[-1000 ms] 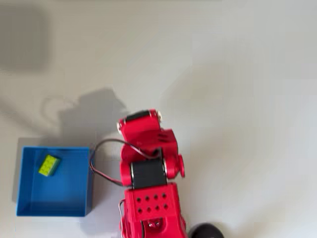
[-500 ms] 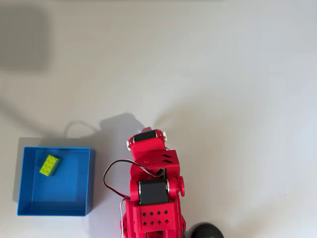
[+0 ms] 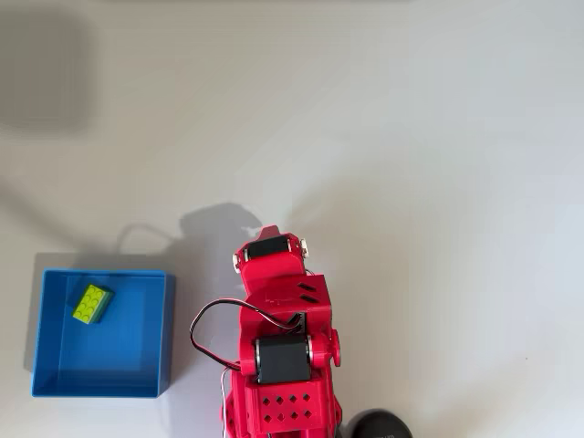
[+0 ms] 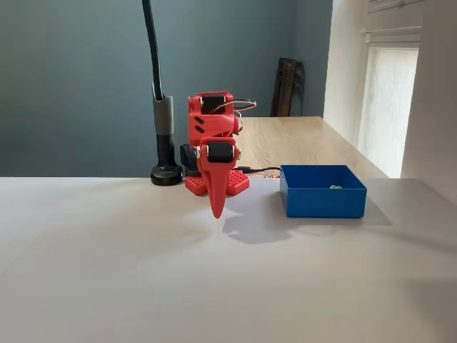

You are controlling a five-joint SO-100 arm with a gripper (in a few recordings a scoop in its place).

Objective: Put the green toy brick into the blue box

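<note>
Brick (image 3: 92,303) studs show overhead; fixed view shows hand (image 4: 217,212).

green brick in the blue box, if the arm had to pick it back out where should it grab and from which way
Probably straight from above, closing on the two long darker sides of the green toy brick. It lies flat, studs up, turned at an angle near the far left corner of the blue box, so the walls block a sideways approach. The gripper would likely need its wrist turned to match that slant.
</note>
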